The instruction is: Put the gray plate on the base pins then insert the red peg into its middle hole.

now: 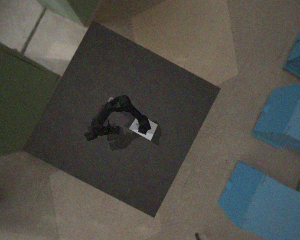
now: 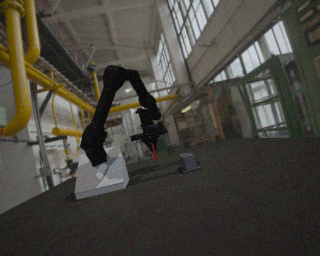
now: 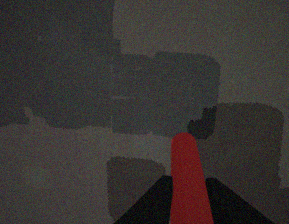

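Observation:
My gripper (image 2: pixel 153 145) (image 3: pixel 187 186) is shut on the red peg (image 2: pixel 154 153) (image 3: pixel 185 155). The peg hangs down from the fingertips, with its lower end above the dark table top. In the exterior view a small gray block (image 2: pixel 187 161) stands on a wider, low gray foot (image 2: pixel 193 170), to the right of the peg and lower. These look like the plate and base together, but I cannot tell the plate from the base, nor see the pins or the middle hole. In the top view the arm covers the peg.
The arm stands on a white block (image 2: pixel 116 184) (image 1: pixel 152 134) on the dark square table top (image 1: pixel 168 80) (image 2: pixel 210 214). In the top view a small pale patch (image 1: pixel 111 99) shows beside the arm. Shadows of the arm fall across the surface in the wrist view.

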Robot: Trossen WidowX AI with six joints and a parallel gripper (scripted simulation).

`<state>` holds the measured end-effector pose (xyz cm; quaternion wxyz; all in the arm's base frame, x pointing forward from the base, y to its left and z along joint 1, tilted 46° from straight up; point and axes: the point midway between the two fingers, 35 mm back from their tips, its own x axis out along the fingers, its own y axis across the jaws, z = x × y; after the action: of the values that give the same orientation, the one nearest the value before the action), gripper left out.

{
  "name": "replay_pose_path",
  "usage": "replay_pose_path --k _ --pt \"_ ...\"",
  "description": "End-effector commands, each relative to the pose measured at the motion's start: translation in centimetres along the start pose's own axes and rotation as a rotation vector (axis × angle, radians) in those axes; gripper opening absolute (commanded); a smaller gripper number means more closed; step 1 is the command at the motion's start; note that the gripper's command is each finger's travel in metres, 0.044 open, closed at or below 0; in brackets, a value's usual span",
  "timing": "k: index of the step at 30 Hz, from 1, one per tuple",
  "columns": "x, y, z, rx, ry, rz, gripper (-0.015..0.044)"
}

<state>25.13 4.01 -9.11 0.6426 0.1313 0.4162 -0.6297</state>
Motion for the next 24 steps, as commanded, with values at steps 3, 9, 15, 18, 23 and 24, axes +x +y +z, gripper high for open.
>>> replay_pose_path --k 3,9,15,18,23,24 --pt "-2.4 0.2 0.0 0.011 0.008 0.01 0.0" --pt "-2.2 0.1 0.1 0.0 0.001 0.0 0.0" --pt "-2.4 0.5 1.1 -0.006 0.011 0.003 0.0" --pt "-2.5 0.7 1.7 -0.008 0.016 0.005 0.0" --pt "-2.6 1.1 3.0 -0.008 0.02 0.009 0.0" --pt "-2.7 1.2 3.3 -0.008 0.02 0.009 0.0"
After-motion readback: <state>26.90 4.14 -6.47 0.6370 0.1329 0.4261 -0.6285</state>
